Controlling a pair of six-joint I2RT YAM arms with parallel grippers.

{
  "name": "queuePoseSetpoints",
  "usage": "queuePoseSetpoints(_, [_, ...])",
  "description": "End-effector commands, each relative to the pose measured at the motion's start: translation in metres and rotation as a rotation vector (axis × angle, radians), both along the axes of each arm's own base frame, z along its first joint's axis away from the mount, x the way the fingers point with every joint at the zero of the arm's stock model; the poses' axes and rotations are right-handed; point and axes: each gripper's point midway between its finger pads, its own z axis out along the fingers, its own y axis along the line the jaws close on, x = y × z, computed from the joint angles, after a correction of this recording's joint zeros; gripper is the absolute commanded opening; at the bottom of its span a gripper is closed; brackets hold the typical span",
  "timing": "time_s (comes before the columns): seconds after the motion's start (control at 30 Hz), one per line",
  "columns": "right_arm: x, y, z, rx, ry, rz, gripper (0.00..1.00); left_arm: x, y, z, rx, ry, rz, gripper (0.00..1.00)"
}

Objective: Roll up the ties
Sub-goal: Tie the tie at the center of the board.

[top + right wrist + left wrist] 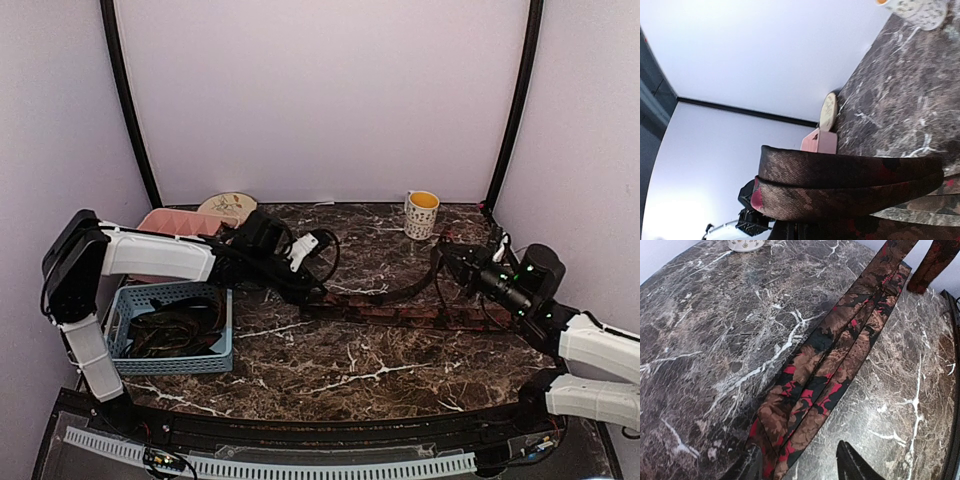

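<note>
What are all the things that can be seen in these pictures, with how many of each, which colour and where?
tie: one, red-brown patterned, laid across the middle, right part lifted
basket: one, blue, near left
ties: number unclear, dark, inside the basket
mug: one, white with yellow inside, far side, right of middle
plate: one, cream, far left
tray: one, pink, beside the plate
table: one, dark marble, under everything
left arm: one, white and black, over the basket side
right arm: one, white and black, near right
left hand: one, black, open, at the tie's left end
right hand: one, black, shut on the tie's lifted part
</note>
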Motion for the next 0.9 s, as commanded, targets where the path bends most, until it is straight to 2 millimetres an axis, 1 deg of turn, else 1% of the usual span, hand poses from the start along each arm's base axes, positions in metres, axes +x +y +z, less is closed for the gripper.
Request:
queuePoseSetpoints(0.0, [0.008, -0.039, -0.037, 0.023, 0.141, -0.158, 0.0, 0.012, -0.028, -0.003, 0.057, -0.05, -0.072, 0.52])
queuePoseSetpoints(0.1, [0.011, -0.054, -0.057, 0.002, 0.193, -0.2, 0.0, 0.019, -0.051, -0.01, 0.061, -0.072, -0.117, 0.52])
queuePoseSetpoints(0.23, [0.015, -0.065, -0.071, -0.006, 0.229, -0.223, 0.0, 0.03, -0.082, -0.016, 0.024, -0.077, -0.168, 0.52])
queuePoseSetpoints(0.27, [0.016, -0.066, -0.073, -0.007, 0.235, -0.223, 0.0, 0.032, -0.089, -0.012, 0.005, -0.087, -0.18, 0.52])
queuePoseSetpoints(0.33, [0.018, -0.068, -0.077, -0.014, 0.25, -0.224, 0.0, 0.036, -0.102, -0.016, -0.016, -0.089, -0.206, 0.52])
queuePoseSetpoints(0.37, [0.018, -0.07, -0.08, -0.019, 0.262, -0.227, 0.0, 0.037, -0.108, -0.025, -0.013, -0.079, -0.218, 0.51])
queuePoseSetpoints(0.5, [0.019, -0.077, -0.09, -0.03, 0.295, -0.244, 0.0, 0.042, -0.128, -0.045, 0.024, -0.073, -0.256, 0.51])
queuePoseSetpoints(0.63, [0.02, -0.076, -0.093, -0.032, 0.305, -0.234, 0.0, 0.044, -0.138, -0.067, 0.064, -0.061, -0.271, 0.5])
queuePoseSetpoints(0.77, [0.019, -0.074, -0.096, -0.034, 0.316, -0.218, 0.0, 0.043, -0.14, -0.09, 0.121, -0.049, -0.284, 0.49])
queuePoseSetpoints(0.8, [0.019, -0.073, -0.097, -0.036, 0.318, -0.216, 0.0, 0.042, -0.14, -0.096, 0.141, -0.046, -0.289, 0.48])
queuePoseSetpoints(0.83, [0.019, -0.073, -0.098, -0.037, 0.32, -0.213, 0.0, 0.042, -0.138, -0.1, 0.16, -0.043, -0.289, 0.43])
queuePoseSetpoints(0.87, [0.019, -0.072, -0.098, -0.037, 0.322, -0.209, 0.0, 0.042, -0.135, -0.102, 0.176, -0.039, -0.283, 0.36])
